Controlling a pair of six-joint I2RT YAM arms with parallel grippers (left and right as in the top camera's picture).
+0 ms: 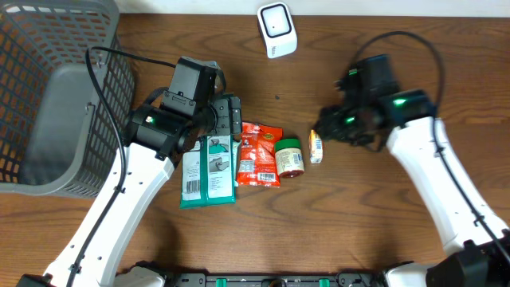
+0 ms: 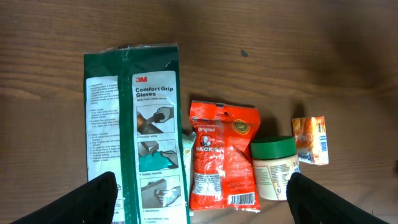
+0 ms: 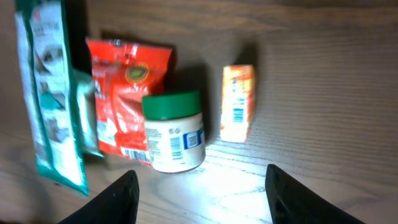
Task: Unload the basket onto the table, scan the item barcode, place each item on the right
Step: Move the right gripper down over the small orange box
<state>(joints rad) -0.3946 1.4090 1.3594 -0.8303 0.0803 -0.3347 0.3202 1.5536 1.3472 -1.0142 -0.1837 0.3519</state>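
One worktop [image 1: 358,231] carries one basket [image 1: 48,104] at far left. Two end effectors hang above it, both spread and holding nothing: left [image 2: 205,202], right [image 3: 205,199]. At the middle lies one glove pack [image 1: 209,171], and right of it one snack bag [image 1: 259,155]. One scanner [image 1: 276,29] stands far, centre. Right of the bag sit one jar [image 1: 289,156], then one box [image 1: 316,147].

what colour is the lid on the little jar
Green. The lid shows best in the right wrist view.
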